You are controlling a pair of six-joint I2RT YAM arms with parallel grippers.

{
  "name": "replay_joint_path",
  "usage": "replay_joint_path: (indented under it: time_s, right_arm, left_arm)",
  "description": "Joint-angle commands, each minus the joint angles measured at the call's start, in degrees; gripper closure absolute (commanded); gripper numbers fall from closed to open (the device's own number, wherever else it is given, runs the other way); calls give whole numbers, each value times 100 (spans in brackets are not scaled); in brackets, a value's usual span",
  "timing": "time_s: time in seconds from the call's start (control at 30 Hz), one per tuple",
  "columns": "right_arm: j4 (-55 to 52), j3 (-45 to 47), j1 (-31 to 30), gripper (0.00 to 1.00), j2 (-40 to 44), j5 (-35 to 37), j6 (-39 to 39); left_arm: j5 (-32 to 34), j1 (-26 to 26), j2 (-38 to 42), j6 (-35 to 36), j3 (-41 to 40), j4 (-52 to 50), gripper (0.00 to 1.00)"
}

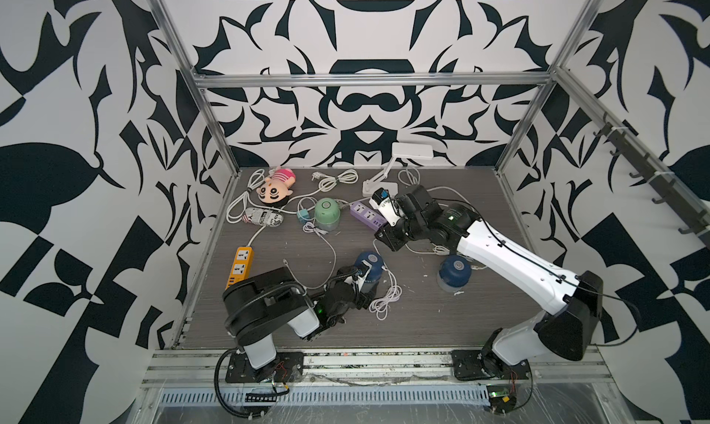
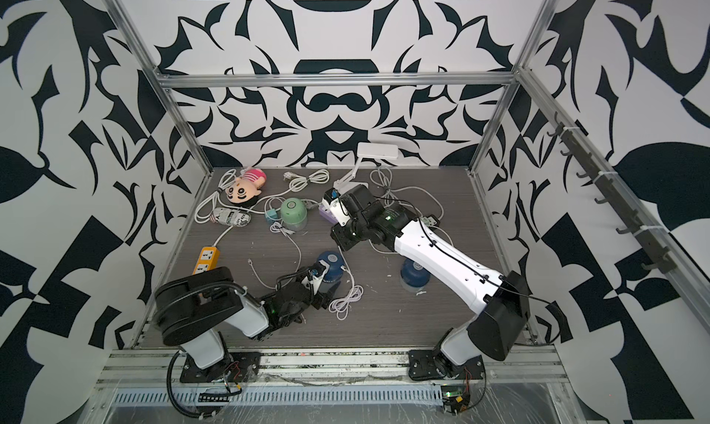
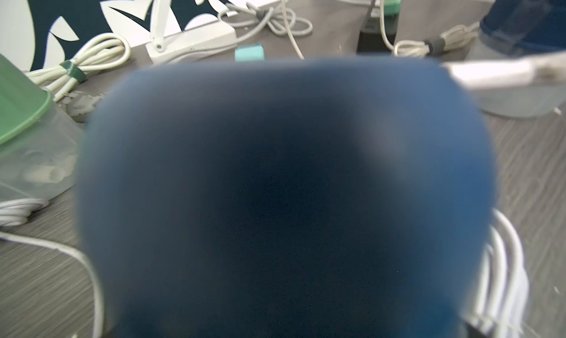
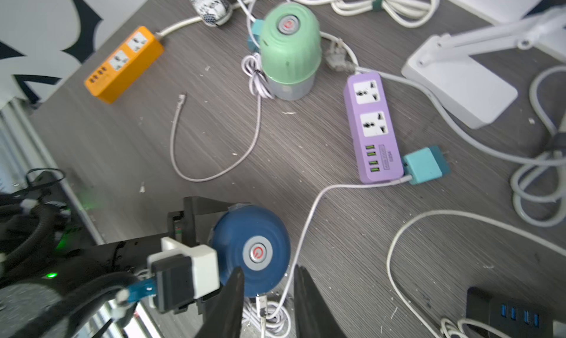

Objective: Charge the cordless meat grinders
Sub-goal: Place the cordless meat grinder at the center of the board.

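My left gripper (image 1: 367, 278) is shut on a navy blue meat grinder (image 1: 370, 264) (image 4: 251, 250) standing upright near the front; its dome (image 3: 284, 183) fills the left wrist view. My right gripper (image 4: 269, 269) hovers open just above that grinder's edge, with a white cable plug (image 4: 262, 304) below, between the fingers. The cable runs to a teal adapter (image 4: 424, 165) lying beside the purple power strip (image 4: 372, 125), prongs bare. A mint green grinder (image 1: 327, 210) (image 4: 289, 45) stands farther back. A second navy grinder (image 1: 455, 270) stands under my right arm.
An orange power strip (image 1: 242, 262) lies at the left edge and a black one (image 4: 514, 315) at the right. A white desk lamp (image 1: 384, 172), a doll (image 1: 274, 185), a printed roll (image 1: 263, 216) and several loose cable coils crowd the back.
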State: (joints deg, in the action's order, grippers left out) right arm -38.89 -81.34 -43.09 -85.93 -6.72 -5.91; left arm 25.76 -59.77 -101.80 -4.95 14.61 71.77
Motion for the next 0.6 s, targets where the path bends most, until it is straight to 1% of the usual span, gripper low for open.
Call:
replay_joint_path:
  time_s: [0.0,0.03,0.13,0.27,0.4,0.57]
  right_arm:
    - [285,8,19,68,42,213,-206]
    - [292,20,37,67,33,224,-224]
    - [338,85,80,65,23,239,-269]
    - [428,161,173,61,24,312,-394]
    - [492,175,329,59,-63,338,-664]
    - [550,64,492,56,-311,318,-1109]
  left_arm:
    - [63,72,-352,-278,-156,1020,51]
    - [60,73,-390,-312,-186,1068,37]
    - [127,71,-328,-349,-328,1076,1]
    - [144,66,-130,-342,-539,1047,1]
    - [95,-4,29,-476,-674,773,1]
    - [700,-478,108,-588,-837,725,1]
